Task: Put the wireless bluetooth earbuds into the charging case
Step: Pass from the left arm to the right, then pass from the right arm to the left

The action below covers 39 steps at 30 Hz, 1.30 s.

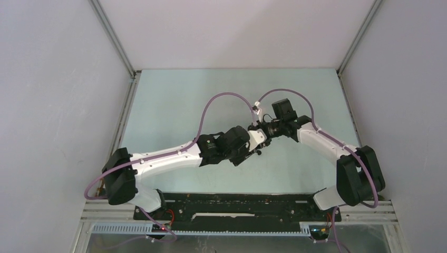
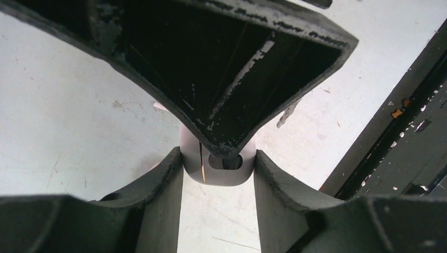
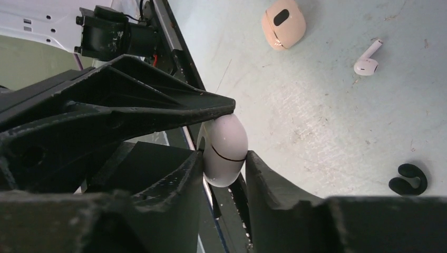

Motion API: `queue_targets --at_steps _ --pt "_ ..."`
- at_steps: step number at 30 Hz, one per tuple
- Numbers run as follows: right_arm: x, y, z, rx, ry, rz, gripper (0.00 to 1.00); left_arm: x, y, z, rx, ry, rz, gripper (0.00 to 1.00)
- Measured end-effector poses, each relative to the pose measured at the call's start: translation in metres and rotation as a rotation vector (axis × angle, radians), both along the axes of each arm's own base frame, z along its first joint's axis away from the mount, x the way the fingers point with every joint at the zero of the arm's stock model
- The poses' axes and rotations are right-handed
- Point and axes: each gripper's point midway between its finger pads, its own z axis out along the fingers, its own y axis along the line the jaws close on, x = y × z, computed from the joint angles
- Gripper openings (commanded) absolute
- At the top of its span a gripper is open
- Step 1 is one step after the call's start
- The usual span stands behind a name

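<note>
The two arms meet over the middle of the table (image 1: pixel 174 105), a bit toward the near side. Between them they hold a small white case (image 3: pixel 226 142) up in the air. The case is round like an egg. A thin dark line runs around it where the lid meets the bottom, and the lid is closed.

The left gripper (image 2: pixel 219 158) is closed on the white case. Its two fingers (image 2: pixel 163 184) press on the case, one on each side.

The right gripper (image 3: pixel 224 155) comes in from the far right. Its fingers (image 3: pixel 263 174) sit one on each side of the same case. They look like they touch it, so it is gripping the case too. In the left wrist view, one of the right gripper's dark fingers comes down with its tip on the case.

Two earbuds lie on the table, not in any case. The white earbud (image 3: pixel 367 60) has a short stem and lies on its side. The black earbud (image 3: pixel 408 179) is curled like a little hook and lies well apart from the white one. A pink case (image 3: pixel 283 23) with a dark oval spot lies on the table near the white earbud. I cannot tell from the top view where on the table these three things are.
</note>
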Motion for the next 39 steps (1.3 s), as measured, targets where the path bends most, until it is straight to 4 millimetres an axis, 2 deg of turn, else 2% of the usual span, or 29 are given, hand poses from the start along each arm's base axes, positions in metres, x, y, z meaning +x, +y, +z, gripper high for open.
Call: queue_targets --at_steps 2,3,5,6,8,10,14,18,20,21,23,26,29,33,35,39 --pt "-0.001 0.002 -0.001 0.001 0.011 0.007 0.31 -0.001 0.002 -0.002 0.01 0.005 0.002 0.06" --pt "-0.001 0.002 -0.003 0.003 0.022 0.01 0.26 -0.001 0.003 -0.003 0.014 0.007 0.005 0.07" --pt "-0.003 0.003 -0.004 0.01 0.041 0.02 0.1 -0.001 0.003 -0.004 0.018 0.01 0.006 0.1" --pt "-0.004 0.003 -0.004 0.013 0.046 0.023 0.07 -0.002 0.003 -0.005 0.019 0.011 0.006 0.14" --pt "-0.005 0.003 -0.004 0.018 0.044 0.031 0.0 -0.002 0.003 -0.005 0.021 0.009 0.007 0.33" --pt "-0.004 0.002 -0.003 0.024 0.038 0.036 0.0 -0.001 0.003 -0.004 0.02 0.005 0.015 0.62" --pt "-0.002 -0.007 0.001 0.046 0.029 0.037 0.0 0.001 0.0 0.0 -0.029 -0.015 0.03 0.83" --pt "0.009 -0.025 0.017 0.089 -0.022 -0.006 0.0 -0.004 0.014 0.005 -0.155 -0.017 0.088 0.85" --pt "0.015 -0.037 0.028 0.138 -0.072 -0.035 0.0 -0.005 0.019 0.013 -0.269 0.001 0.119 0.85" --pt "0.013 -0.045 0.037 0.185 -0.114 -0.042 0.0 -0.004 0.021 0.023 -0.383 0.01 0.139 0.85" --pt "0.017 -0.056 0.044 0.219 -0.155 -0.073 0.0 -0.002 0.025 0.039 -0.576 0.025 0.169 0.84" --pt "0.007 -0.063 0.053 0.274 -0.246 -0.075 0.0 -0.001 0.029 0.059 -0.849 0.05 0.185 0.81" --pt "-0.008 -0.06 0.068 0.325 -0.349 -0.034 0.0 -0.011 0.017 0.065 -0.98 0.111 0.136 0.82" --pt "-0.015 -0.052 0.088 0.372 -0.438 0.018 0.0 -0.016 0.0 0.081 -1.11 0.164 0.073 0.81" --pt "-0.016 -0.05 0.092 0.383 -0.451 0.027 0.0 -0.019 -0.007 0.086 -1.184 0.19 0.037 0.79" --pt "-0.015 -0.05 0.096 0.393 -0.45 0.026 0.0 -0.023 -0.019 0.082 -1.269 0.266 -0.002 0.74"
